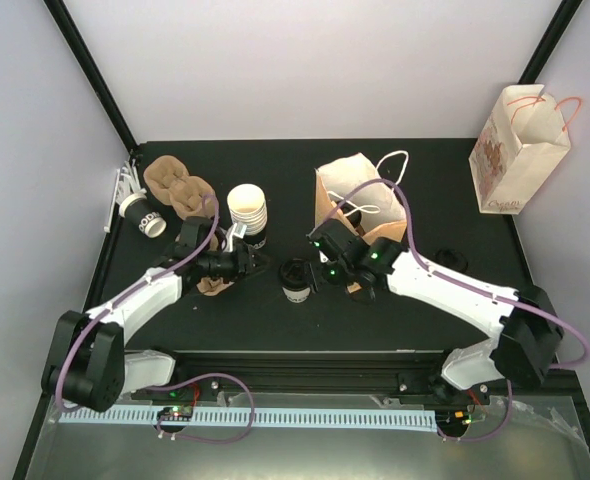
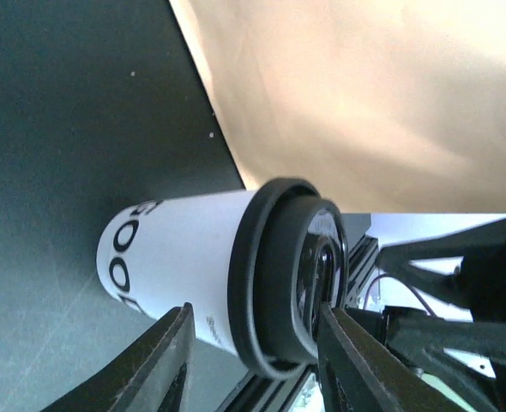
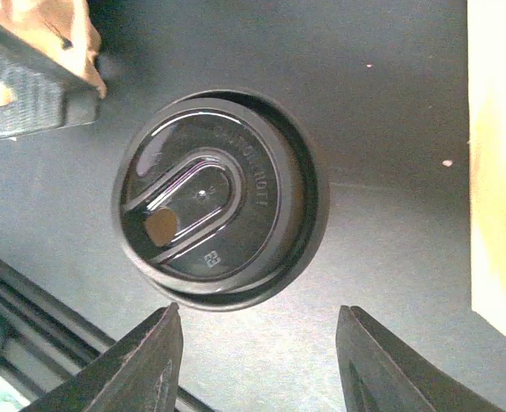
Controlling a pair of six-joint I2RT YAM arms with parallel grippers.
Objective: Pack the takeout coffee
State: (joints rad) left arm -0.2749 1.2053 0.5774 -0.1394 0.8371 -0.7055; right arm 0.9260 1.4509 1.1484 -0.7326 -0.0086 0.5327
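Both pairs of jaws stand spread, pinching nothing. The left gripper [image 2: 255, 326] and right gripper [image 3: 260, 313] flank the small white paper cup with a round black plastic lid [image 1: 295, 281]. It stands upright mid-worktop [image 1: 275, 325], just before the open brown paper bag [image 1: 360, 190]. Packing looks unfinished: this cup is unbagged, and a second white paper cup [image 1: 145, 217] lies near the far-left corner. The cup's bold black print partly reads "OO"; the lid's raised lettering seems to read "HOT".

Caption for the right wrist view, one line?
Right gripper open above a black-lidded coffee cup standing on the dark table.
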